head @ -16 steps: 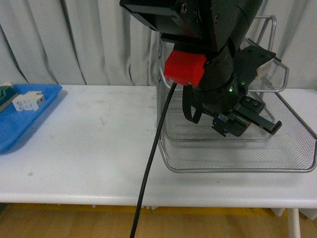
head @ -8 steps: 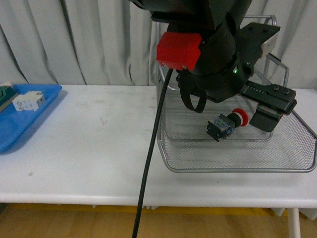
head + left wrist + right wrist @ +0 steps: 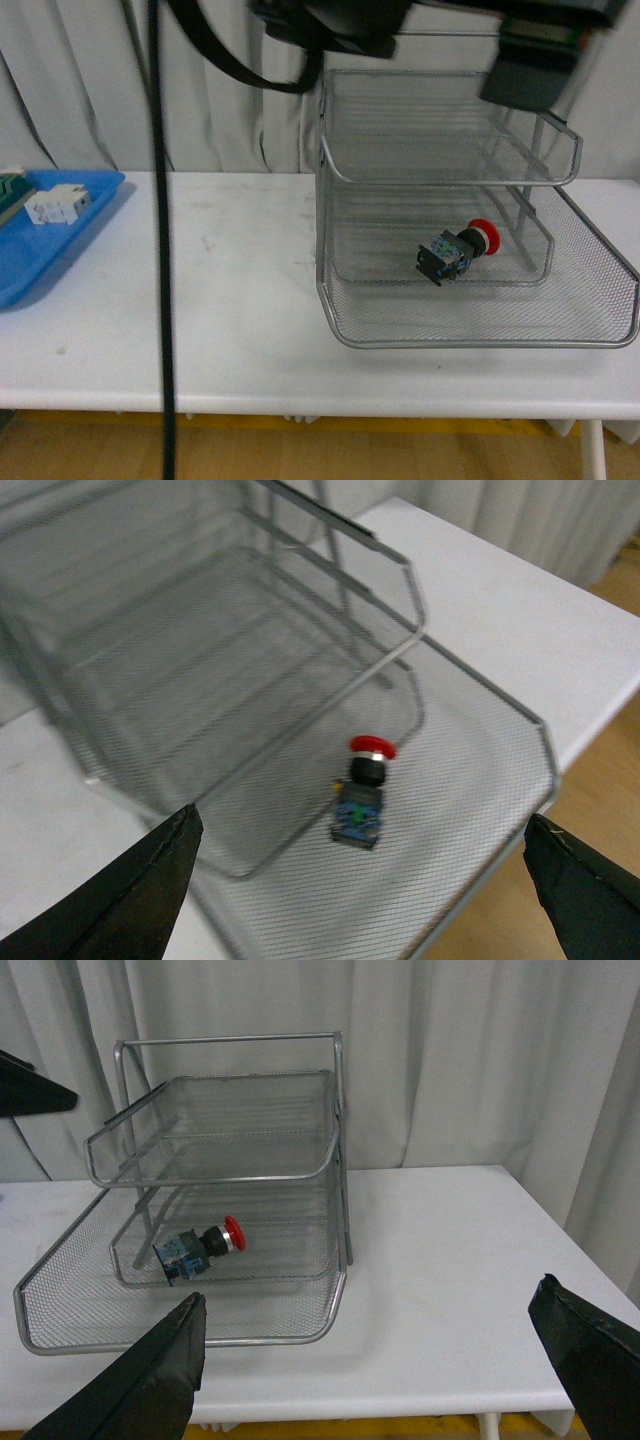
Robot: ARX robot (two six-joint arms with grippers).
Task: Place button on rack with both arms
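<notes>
- The button (image 3: 458, 250) lies on its side inside the rack (image 3: 480, 342), which stands at the right end of the bench. It is on a lower tier, but which one I cannot tell.
- Left jaws and right jaws are both spread wide and hold nothing.
- The placing looks done. At most, clearing the arms is left.
- Count: one button, one three-tier rack, and one blue tray (image 3: 60, 255) at the left edge.

We note a blue tray (image 3: 45, 255) at the white table's (image 3: 220, 310) left edge, holding a white component (image 3: 57, 205); pale curtains (image 3: 70, 80) behind.
</notes>
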